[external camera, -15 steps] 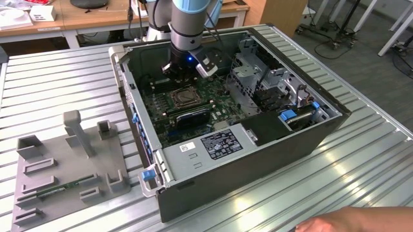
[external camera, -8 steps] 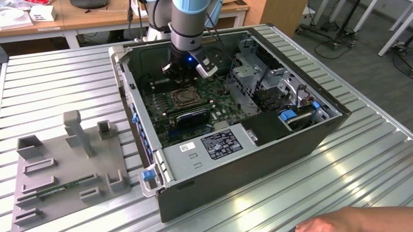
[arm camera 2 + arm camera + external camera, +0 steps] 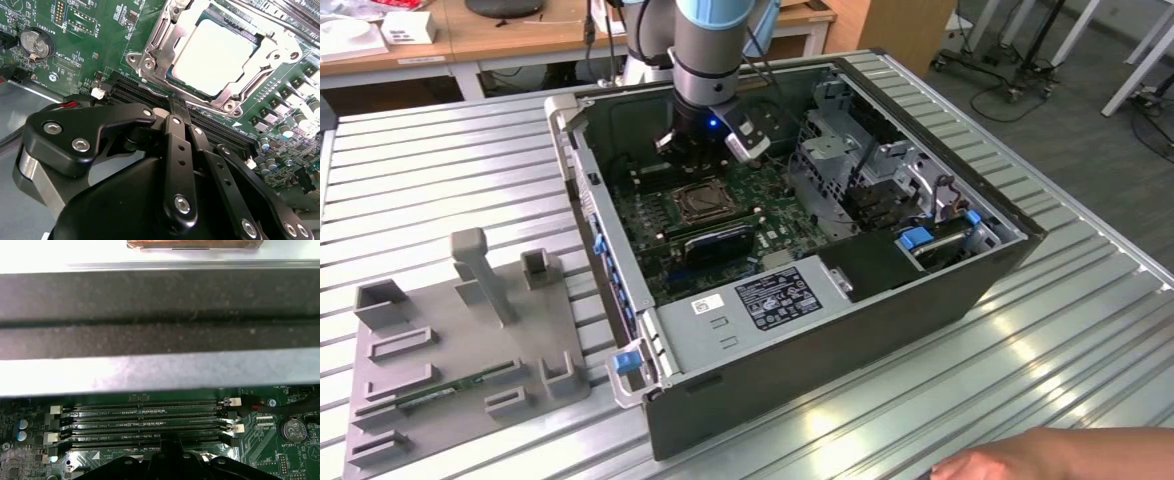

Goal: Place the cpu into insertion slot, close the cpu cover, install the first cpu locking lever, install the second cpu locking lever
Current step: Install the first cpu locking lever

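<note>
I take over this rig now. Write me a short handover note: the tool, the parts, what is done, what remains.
The tool is shut, holds nothing, and sits at the memory slots beside the insertion slot.
The cpu sits in the slot.
The cpu cover lies down over it.
Done: cpu placed, cover closed.
Left: the two locking levers; I cannot tell whether either is latched.

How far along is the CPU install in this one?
Done: the flat square silver-tan cpu sits in the silvery-rimmed insertion slot, with the thin silvery metal cpu cover lying flat over it. In hand: nothing; the black end effector is shut and empty over the long black memory slots. Left: the locking levers; whether they are latched cannot be told.
</note>
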Robot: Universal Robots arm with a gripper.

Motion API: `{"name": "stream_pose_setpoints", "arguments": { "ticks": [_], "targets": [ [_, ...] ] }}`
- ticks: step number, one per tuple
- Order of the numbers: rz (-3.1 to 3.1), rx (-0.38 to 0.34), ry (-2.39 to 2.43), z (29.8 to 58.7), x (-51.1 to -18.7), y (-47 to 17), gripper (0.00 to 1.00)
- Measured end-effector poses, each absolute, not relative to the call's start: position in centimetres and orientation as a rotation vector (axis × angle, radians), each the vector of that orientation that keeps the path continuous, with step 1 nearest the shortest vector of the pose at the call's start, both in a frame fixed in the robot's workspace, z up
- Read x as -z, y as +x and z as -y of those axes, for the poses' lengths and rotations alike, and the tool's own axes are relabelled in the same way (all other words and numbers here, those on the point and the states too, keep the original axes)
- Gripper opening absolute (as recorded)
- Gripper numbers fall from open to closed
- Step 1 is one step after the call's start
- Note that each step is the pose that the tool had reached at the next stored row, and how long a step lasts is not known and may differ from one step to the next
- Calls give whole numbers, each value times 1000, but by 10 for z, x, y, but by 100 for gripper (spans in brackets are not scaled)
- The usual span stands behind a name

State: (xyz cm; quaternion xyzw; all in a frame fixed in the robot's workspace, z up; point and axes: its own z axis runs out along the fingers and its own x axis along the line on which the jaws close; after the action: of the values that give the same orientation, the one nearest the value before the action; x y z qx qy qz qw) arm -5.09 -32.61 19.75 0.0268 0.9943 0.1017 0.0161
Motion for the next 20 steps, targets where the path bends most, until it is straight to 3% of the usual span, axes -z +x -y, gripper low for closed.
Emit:
{"name": "stream_pose_setpoints", "arguments": {
  "ticks": [20],
  "targets": [
    [-3089,-291,82,326,-198,-51,11]
  ]
}}
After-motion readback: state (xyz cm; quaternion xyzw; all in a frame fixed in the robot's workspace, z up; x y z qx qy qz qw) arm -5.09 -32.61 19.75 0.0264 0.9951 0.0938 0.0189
